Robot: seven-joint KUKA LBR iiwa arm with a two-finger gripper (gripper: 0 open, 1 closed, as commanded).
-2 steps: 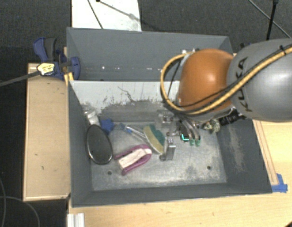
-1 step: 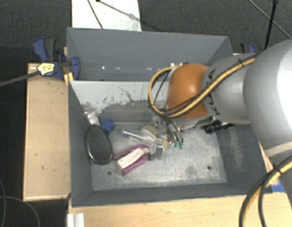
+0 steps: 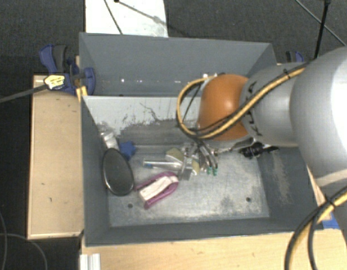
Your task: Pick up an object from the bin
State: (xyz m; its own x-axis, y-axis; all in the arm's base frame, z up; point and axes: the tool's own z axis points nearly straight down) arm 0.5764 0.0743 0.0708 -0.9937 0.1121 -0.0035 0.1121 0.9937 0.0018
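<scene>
I am reaching into the bin [image 3: 179,66] from the view's right, with my arm and its orange cover [image 3: 221,103] hanging over the bin, and my gripper [image 3: 194,165] is sitting low near the middle. I am not able to tell how far it is open, nor whether it is gripping anything (its tip is lost among small parts).

Taking the gripper as my mark: the dark oval [image 3: 117,173] is lying well apart toward the view's left, against the wall. The pink case [image 3: 157,187] is lying nearer, left of the gripper and toward the near rim, tilted. The clear tube [image 3: 156,163] is lying just left of the gripper, its long axis running almost straight at it, so its near end seems to be touching or nearly so. A beige piece [image 3: 174,153] is sitting just beside the gripper, slightly toward the back wall. A blue bit [image 3: 127,148] is lying farther left.

I am judging the tube the likeliest pick: a grasp would want to cross its axis.
</scene>
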